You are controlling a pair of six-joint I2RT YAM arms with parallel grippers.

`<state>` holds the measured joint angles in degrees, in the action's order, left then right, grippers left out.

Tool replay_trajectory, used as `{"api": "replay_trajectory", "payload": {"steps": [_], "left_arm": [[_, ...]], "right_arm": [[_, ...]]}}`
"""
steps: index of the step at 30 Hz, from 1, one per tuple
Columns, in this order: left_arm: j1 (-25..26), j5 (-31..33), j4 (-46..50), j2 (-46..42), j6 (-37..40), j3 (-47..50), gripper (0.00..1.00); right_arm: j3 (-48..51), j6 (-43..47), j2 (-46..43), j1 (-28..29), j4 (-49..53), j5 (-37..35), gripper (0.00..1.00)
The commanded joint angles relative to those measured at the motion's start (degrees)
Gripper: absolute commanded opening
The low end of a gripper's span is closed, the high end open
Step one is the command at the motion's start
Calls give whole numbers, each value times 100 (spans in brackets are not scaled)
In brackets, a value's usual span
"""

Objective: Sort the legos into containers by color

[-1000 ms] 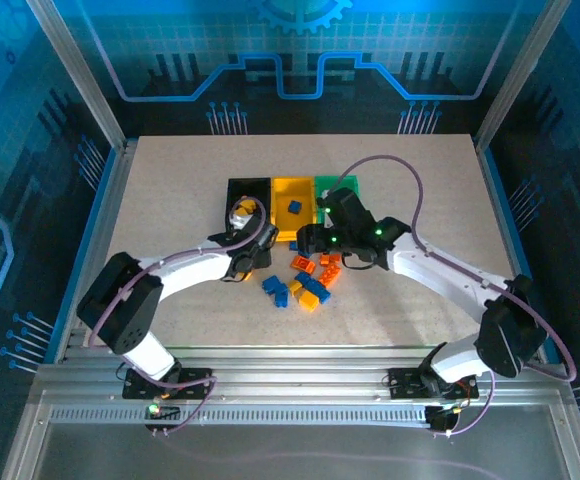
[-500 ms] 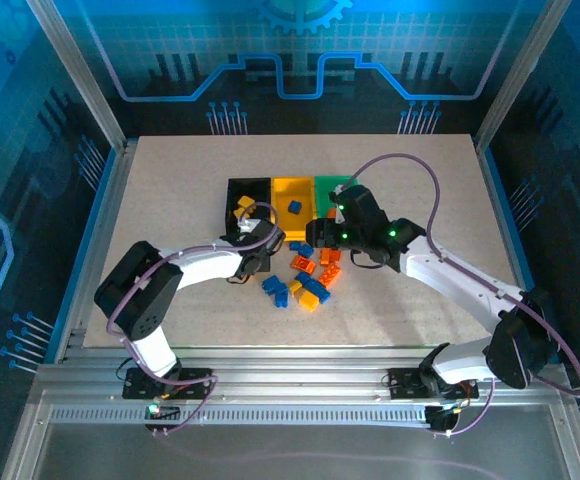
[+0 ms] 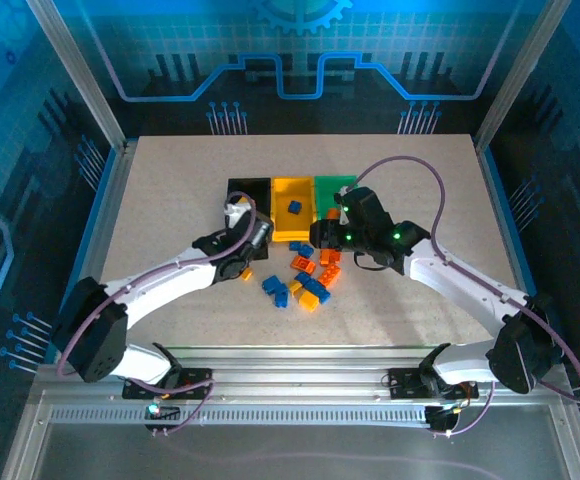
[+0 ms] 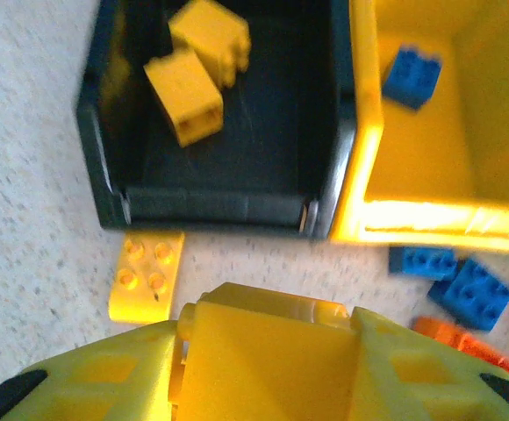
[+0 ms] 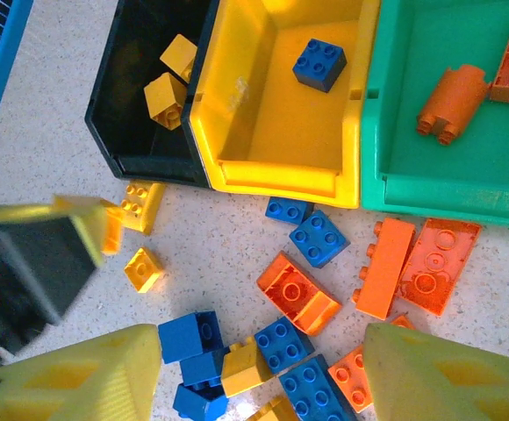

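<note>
The left gripper [image 4: 268, 338] is clenched on a yellow brick [image 4: 263, 373], held at the bottom of the left wrist view just short of the black bin [image 4: 211, 209]. Two yellow bricks [image 4: 184, 96] already lie in that bin's upper left corner, so this looks like the delivery step for yellow. The next move calls for carrying the brick forward over the near wall and letting go only once it is past the rim. A flat yellow brick [image 4: 145, 276] lies on the desk [image 4: 35, 202] just outside that wall.

The right gripper [image 5: 259, 355] hangs released, jaws wide and empty, above the loose pile [image 5: 311, 237] of blue and orange bricks in the lower middle of its view — probably choosing its next pick for the yellow bin [image 5: 276, 167] or the green bin [image 5: 430, 189].
</note>
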<state>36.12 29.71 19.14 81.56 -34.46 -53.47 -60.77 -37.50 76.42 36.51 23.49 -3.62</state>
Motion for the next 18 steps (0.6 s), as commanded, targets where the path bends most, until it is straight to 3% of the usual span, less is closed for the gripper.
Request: {"api": "replay_trajectory", "payload": {"steps": [1, 11, 18], "left_arm": [[-445, -62, 119, 363, -98, -339, 34], [-1142, -426, -41, 2002, -68, -1735, 33], [-1162, -774, 5, 2313, -125, -2135, 61]], "right_arm": [[86, -89, -128, -101, -102, -34, 64], [239, -135, -283, -136, 32, 66, 64], [360, -109, -338, -146, 205, 361, 69]]}}
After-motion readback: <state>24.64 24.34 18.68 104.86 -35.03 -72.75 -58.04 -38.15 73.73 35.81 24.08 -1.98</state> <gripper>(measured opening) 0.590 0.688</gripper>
